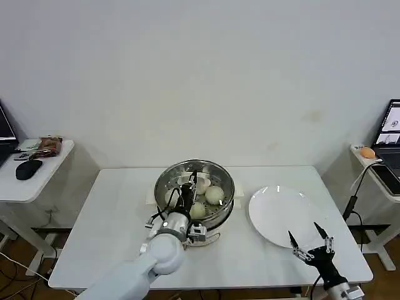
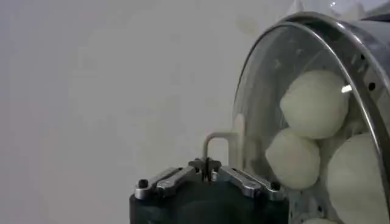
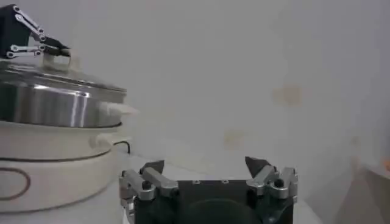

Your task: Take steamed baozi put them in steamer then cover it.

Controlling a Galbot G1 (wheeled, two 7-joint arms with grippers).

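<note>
Left end effector (image 1: pixel 190 183) grips the cover (image 2: pixel 268 91) handle, apparently lying flat on steamer (image 1: pixel 222 206).

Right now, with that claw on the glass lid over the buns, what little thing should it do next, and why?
Probably open the left gripper and lift away. The cover looks seated flat on the steamer, with the steamed baozi under the glass and the plate bare. The right gripper waits open near the plate.

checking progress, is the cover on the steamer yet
On. The cover lies flat on the steamer rim, baozi visible under the glass, left gripper shut on its handle.
</note>
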